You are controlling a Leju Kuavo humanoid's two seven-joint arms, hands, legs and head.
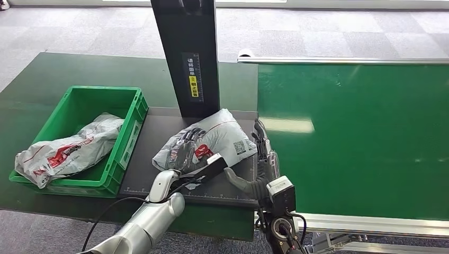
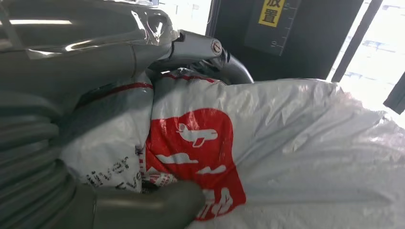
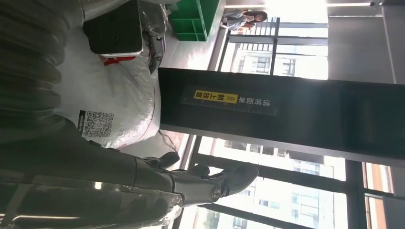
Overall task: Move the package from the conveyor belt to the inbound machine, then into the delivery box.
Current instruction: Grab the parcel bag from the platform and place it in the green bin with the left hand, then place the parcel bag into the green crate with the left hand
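You can see the package [image 1: 209,140], a white bag with a red mark, lying on the dark plate of the inbound machine [image 1: 159,145], right in front of its black post [image 1: 188,53]. Your left hand [image 1: 185,151] is wrapped around the bag's near end, thumb below and fingers on top. Your right hand [image 1: 262,159] is beside the bag with its fingers spread and holds nothing. The green delivery box [image 1: 129,121] sits to the left with another bag [image 1: 66,148] inside. The green conveyor belt [image 1: 360,137] is on the right.
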